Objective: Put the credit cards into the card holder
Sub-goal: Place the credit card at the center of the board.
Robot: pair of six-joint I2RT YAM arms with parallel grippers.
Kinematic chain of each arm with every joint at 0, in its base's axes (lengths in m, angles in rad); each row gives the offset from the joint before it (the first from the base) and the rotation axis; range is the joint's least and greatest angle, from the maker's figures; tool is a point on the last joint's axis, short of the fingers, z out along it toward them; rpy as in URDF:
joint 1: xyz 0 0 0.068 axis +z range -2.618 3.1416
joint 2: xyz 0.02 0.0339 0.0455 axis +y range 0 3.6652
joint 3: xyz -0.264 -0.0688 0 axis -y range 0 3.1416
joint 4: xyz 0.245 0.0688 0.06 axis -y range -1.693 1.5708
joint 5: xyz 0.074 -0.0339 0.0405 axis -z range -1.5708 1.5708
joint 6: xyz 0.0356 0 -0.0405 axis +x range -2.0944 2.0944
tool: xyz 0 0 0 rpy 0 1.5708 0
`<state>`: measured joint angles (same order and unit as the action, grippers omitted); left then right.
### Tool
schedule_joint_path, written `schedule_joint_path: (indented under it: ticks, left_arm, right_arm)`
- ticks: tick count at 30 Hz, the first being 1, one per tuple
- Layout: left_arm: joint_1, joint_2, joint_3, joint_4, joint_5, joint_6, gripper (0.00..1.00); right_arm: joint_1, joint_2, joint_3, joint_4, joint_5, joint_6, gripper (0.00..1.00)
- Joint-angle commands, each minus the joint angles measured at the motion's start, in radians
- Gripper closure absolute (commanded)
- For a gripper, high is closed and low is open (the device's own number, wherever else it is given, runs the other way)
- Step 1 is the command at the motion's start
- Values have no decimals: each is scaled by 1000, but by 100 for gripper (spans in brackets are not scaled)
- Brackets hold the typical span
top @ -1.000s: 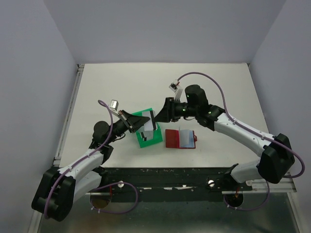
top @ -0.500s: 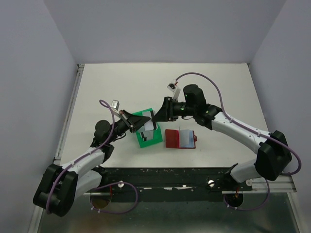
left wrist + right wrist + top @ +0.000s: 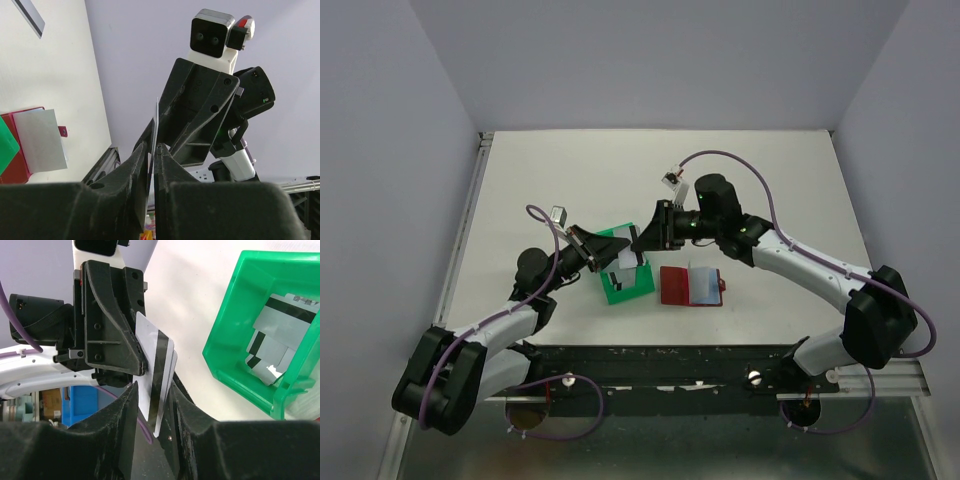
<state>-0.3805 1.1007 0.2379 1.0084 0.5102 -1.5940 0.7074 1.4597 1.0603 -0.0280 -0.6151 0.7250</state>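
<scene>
The white desk (image 3: pixel 570 170) carries two arms, the left arm (image 3: pixel 490 330) and the right arm (image 3: pixel 810 265), which meet over one green tray (image 3: pixel 620 291). Just to the right of the tray lies one card holder (image 3: pixel 690 285), spread open and flat, dark red with a pale blue inside. The left tool (image 3: pixel 616 252) and the right tool (image 3: pixel 645 240) face each other tip to tip above the tray's far edge, with a held card (image 3: pixel 155 375) upright between them. What looks like a second card sits just behind it, slightly offset. The left tool is narrow: the card stands edge-on in the slit between its fingers, and I cannot tell whether it is pinched. The right tool is about a quarter open, one finger at each long edge of the card, and I cannot tell whether they press on it. At least three tray cards (image 3: pixel 275 330) overlap in the tray, and one loose card (image 3: pixel 27 17) lies flat on the desk beyond the card holder. Compared with a second ago, the right tool has moved only very slightly left, closer to the left tool; tray and card holder have not shifted.
</scene>
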Motion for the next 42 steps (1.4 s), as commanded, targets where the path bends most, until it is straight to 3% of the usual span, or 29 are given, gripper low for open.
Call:
schedule_joint_path:
  ticks: [1,10,42]
  left_arm:
    - [0,-1,-6,53,-9,-11,79]
    - [-1,-5,-6,52,-10,-11,77]
    - [0,-5,-11,56,-7,-17,77]
  right_arm:
    - [4,8,21,7,-9,-2,62]
    - [4,-2,23,-39,34,-25,68]
    - [3,-44,30,-130,130,-65,73]
